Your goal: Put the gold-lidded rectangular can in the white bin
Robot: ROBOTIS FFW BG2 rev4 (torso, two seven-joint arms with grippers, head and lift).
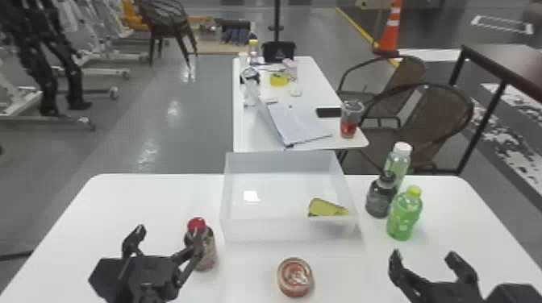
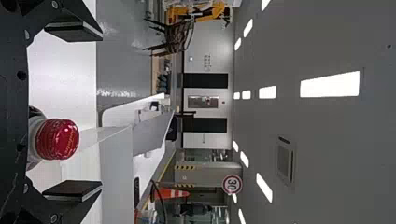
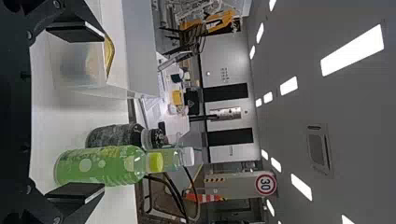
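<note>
Gold-lidded, the rectangular can (image 1: 327, 207) sits in the white bin (image 1: 262, 231) in the head view, left gripper (image 1: 168, 235) and right gripper (image 1: 423, 256) agape; the left wrist view shows a red-capped bottle (image 2: 57, 139), the right wrist view a green bottle (image 3: 102, 165).

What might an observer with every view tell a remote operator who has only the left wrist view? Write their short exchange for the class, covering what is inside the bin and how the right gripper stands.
Operator: In the left wrist view I have the red-capped bottle and a wall of the white bin. Is anything inside the bin?
Observer: Yes. The head view shows what looks like the gold-lidded can inside, towards the near right corner.
Operator: And the right gripper, open or shut?
Observer: Open, its two fingers well apart.
</note>
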